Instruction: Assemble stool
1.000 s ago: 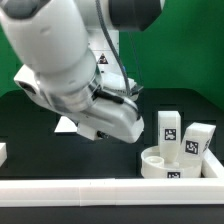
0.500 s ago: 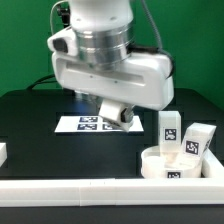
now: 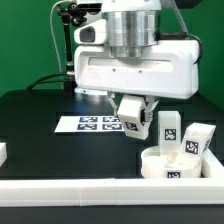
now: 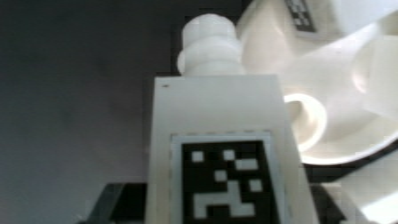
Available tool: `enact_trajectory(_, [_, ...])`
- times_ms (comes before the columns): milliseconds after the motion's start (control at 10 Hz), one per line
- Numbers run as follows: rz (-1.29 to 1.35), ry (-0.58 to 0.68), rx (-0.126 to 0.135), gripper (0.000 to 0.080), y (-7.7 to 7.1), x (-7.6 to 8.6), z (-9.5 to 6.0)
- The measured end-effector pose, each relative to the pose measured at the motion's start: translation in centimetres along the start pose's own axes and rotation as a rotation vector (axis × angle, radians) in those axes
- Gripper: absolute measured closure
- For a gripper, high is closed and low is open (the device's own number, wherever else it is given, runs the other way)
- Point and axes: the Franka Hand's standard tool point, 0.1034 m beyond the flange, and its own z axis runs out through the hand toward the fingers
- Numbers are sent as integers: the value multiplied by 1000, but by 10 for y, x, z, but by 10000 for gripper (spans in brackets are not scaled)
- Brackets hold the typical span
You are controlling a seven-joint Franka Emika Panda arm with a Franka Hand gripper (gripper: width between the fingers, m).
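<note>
My gripper (image 3: 134, 112) is shut on a white blocky stool leg (image 3: 131, 116) with a black-and-white tag and holds it tilted above the table, just to the exterior view's left of the seat. The round white seat (image 3: 174, 163) lies at the front right, with two more tagged legs (image 3: 170, 127) (image 3: 198, 140) standing in it. In the wrist view the held leg (image 4: 210, 110) fills the middle, its peg end pointing toward the seat (image 4: 347, 90). My gripper (image 4: 217, 200) clamps it at the tagged end.
The marker board (image 3: 90, 123) lies flat on the black table behind the gripper. A long white rail (image 3: 90, 190) runs along the front edge. A small white part (image 3: 3, 153) shows at the exterior view's left edge.
The arm has swung from the exterior view's left to the right and turned upright, carrying the leg over the marker board toward the seat.
</note>
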Motion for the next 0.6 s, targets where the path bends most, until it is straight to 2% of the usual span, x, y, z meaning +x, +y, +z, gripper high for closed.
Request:
enact_trajectory(100, [-53,27,9,463,-7,2,-2])
enact_trajectory(200, [-113,35,3,463,-9,3,-4])
enact_trajectory(600, [-118,56,11,463,-11,6,-3])
